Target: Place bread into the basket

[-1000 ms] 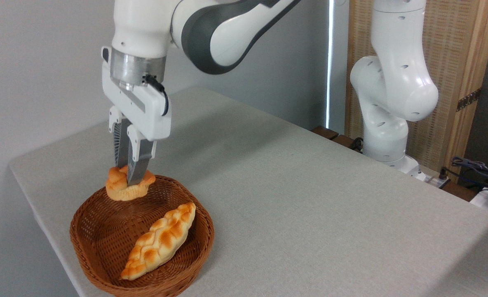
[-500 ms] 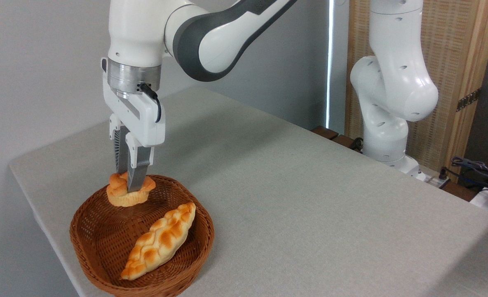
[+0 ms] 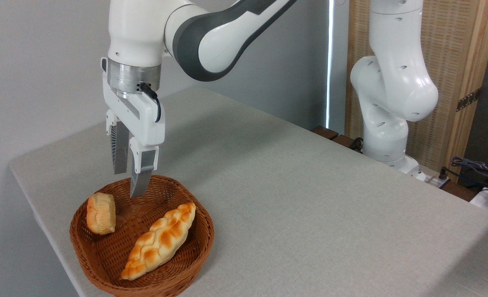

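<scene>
The bread point(image 3: 101, 213), a small round bun, lies tipped on its side inside the brown wicker basket point(image 3: 194, 251), against the basket's left wall. My gripper point(image 3: 129, 182) hangs just above the basket's back rim, up and to the right of the bun. Its fingers stand apart with nothing between them, so it is open and clear of the bun.
A long braided golden loaf point(image 3: 160, 241) lies diagonally in the basket, right of the bun. The basket sits near the grey table's front left edge point(image 3: 42, 214). The arm's white base point(image 3: 386, 103) stands at the table's far right, with cables point(image 3: 479, 171) beyond.
The gripper opened and let go of the bun. The bun dropped from the fingers into the basket and rolled left onto its side. The gripper itself barely moved.
</scene>
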Action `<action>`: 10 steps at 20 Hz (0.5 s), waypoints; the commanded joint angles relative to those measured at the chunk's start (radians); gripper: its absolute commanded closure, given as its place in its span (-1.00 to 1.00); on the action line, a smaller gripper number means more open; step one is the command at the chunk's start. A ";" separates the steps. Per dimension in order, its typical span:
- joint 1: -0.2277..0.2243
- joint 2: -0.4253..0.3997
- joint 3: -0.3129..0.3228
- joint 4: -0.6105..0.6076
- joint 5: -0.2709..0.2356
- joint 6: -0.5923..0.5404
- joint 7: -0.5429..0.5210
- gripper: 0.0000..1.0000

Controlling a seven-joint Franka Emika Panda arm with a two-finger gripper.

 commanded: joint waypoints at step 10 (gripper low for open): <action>0.012 -0.013 0.064 0.242 0.057 -0.497 -0.011 -1.00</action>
